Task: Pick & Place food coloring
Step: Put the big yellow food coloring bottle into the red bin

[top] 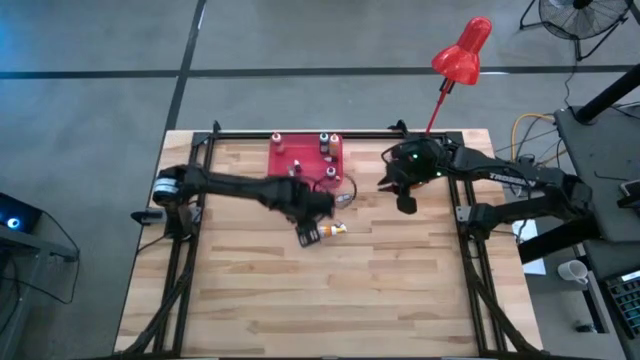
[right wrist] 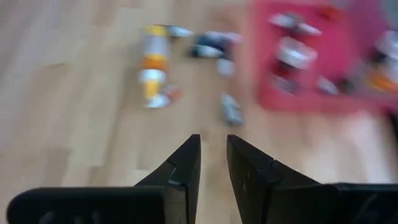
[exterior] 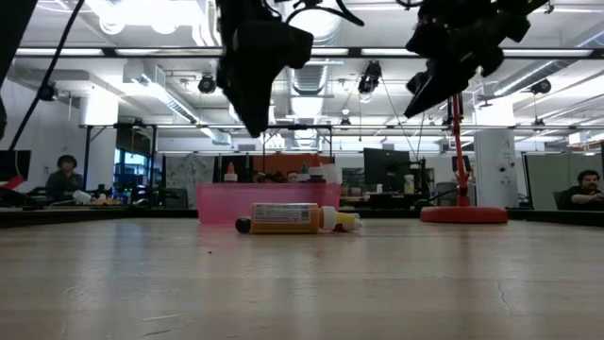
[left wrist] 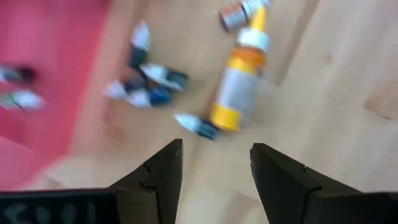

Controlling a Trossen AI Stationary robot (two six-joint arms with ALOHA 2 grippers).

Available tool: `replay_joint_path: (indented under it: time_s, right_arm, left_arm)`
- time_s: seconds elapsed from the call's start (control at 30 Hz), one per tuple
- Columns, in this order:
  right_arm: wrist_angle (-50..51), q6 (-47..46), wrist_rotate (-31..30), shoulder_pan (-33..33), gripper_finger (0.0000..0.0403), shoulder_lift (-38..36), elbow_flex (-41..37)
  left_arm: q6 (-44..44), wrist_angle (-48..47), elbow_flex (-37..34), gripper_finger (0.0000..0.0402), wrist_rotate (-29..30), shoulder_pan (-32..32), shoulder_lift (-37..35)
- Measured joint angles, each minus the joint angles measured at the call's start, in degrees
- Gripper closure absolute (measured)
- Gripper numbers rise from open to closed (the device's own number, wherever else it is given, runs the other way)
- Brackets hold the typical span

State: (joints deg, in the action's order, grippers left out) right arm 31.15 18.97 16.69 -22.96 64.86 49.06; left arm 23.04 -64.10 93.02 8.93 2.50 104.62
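Note:
Several tiny food coloring bottles [left wrist: 146, 84] lie loose on the wooden table beside a pink-red tray [top: 298, 160]. A larger orange-and-yellow bottle [left wrist: 239, 93] lies on its side among them, also seen from table height [exterior: 293, 218]. More small bottles [top: 324, 142] stand in the tray. My left gripper [left wrist: 216, 149] hovers open above the loose bottles, pointing steeply down, nothing between its fingers. My right gripper [right wrist: 213, 142] hangs in the air right of the tray [top: 405, 200], with only a narrow gap between its fingers and nothing in it.
A red desk lamp [top: 462, 55] stands at the table's far right corner, its base [exterior: 462, 215] on the tabletop. Black frame rails [top: 300, 131] run along the table's far edge and sides. Bare wood [top: 330, 300] stretches toward the near edge.

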Motion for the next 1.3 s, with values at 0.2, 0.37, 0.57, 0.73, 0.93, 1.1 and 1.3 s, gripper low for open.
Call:
replay_joint_path:
  time_s: [0.2,0.37,0.57,0.73,0.93,1.1,1.3]
  right_arm:
    - [-3.16,8.16,7.84,1.80,0.0330,7.98,-0.03]
    - [-10.88,6.33,7.80,4.01,0.0309,14.80,-0.03]
    - [-11.82,-1.28,7.71,6.64,0.0256,20.13,-0.02]
    - [-14.06,-0.14,7.37,10.99,0.0223,20.59,-0.03]
    - [-19.79,2.35,-2.36,16.45,0.0205,21.52,-0.03]
    - [-26.04,-2.03,-4.91,18.73,0.0204,25.14,0.00]
    - [-28.97,-8.31,-6.35,19.36,0.0204,30.67,0.79]
  left_arm:
    - [7.97,0.10,-2.09,0.0241,2.88,6.39,0.02]
    - [10.26,0.80,-8.19,0.0241,1.98,7.00,-1.77]
    - [9.02,8.84,-23.93,0.0241,1.47,7.09,-13.47]
    - [10.09,18.63,-37.93,0.0241,5.78,6.72,-25.79]
    - [6.76,26.09,-48.81,0.0241,7.65,6.33,-35.79]
    - [4.87,28.52,-54.31,0.0241,7.64,6.08,-39.99]
    - [4.38,28.59,-58.42,0.0241,7.64,5.86,-42.76]
